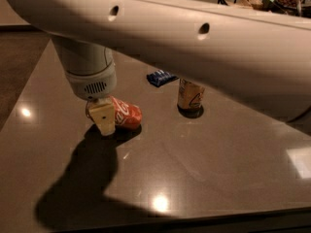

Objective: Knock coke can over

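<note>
The red coke can [124, 113] lies on its side on the dark table [204, 159], left of centre, its white script facing up. My gripper [103, 118] hangs from the white wrist right at the can's left end; one tan finger [103, 119] stands in front of that end. The gold can [190, 95] stands upright about a hand's width to the right, its top hidden behind my arm.
My white arm [204, 42] crosses the whole upper view. A blue packet [161, 77] lies flat behind the two cans. A wire rack with items [243, 0] is at the far right back. The table's near edge runs along the bottom.
</note>
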